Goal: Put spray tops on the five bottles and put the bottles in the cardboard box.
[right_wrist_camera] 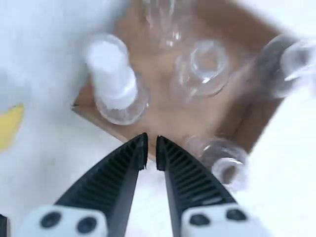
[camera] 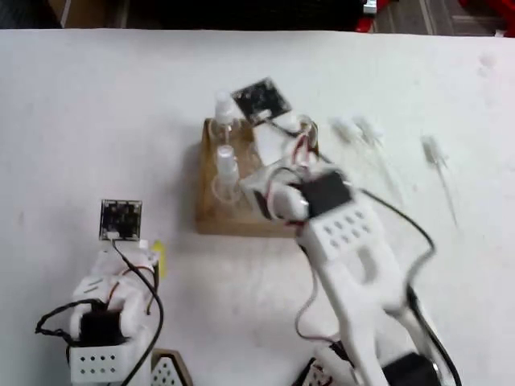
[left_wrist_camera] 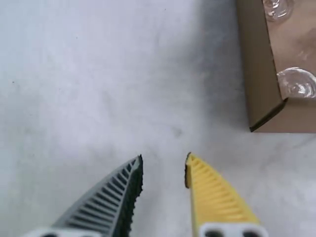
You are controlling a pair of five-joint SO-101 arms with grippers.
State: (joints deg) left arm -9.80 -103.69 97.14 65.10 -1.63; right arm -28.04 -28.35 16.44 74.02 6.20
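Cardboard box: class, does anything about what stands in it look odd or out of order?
Yes. An open-necked bottle stands in the cardboard box without a spray top, beside a capped bottle, while loose spray tops lie on the table.

- A white table [camera: 72,104] spreads beneath the left claw [left_wrist_camera: 164,163] and on every side of it.
- A small dark speck [left_wrist_camera: 177,132] sits on the table just ahead of the claw's tips.
- A dark strip [camera: 241,12] of room lies past the table's far edge, well away from the claw.
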